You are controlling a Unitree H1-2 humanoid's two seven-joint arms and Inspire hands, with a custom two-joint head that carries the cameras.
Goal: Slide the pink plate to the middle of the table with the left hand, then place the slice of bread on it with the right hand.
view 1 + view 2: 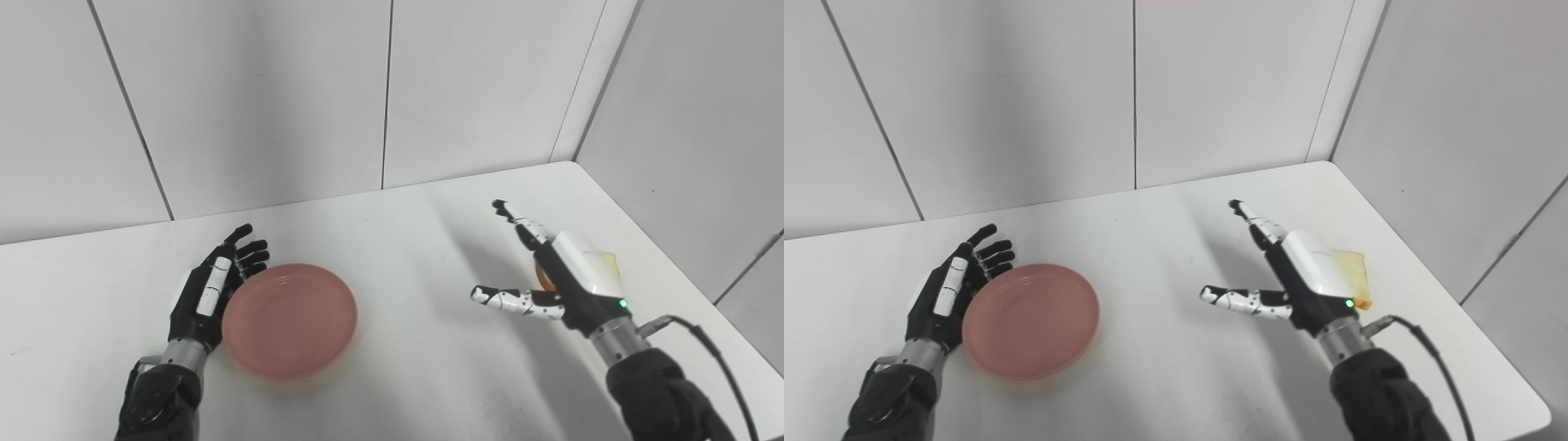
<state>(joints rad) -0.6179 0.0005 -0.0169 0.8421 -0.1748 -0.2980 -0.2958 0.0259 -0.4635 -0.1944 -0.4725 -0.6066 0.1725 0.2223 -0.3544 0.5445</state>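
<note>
The pink plate (290,320) lies on the white table (404,257), left of the middle. My left hand (211,288) is open, its fingers slightly curled, beside the plate's left rim. My right hand (551,269) is open, fingers and thumb spread, hovering above the table on the right. The slice of bread (1353,275) lies on the table just behind and right of that hand, mostly hidden by it in the left eye view (606,260).
White wall panels (392,92) close off the table at the back and on the right. The table's right front edge (1519,392) is near my right forearm. A black cable (710,355) runs from the right wrist.
</note>
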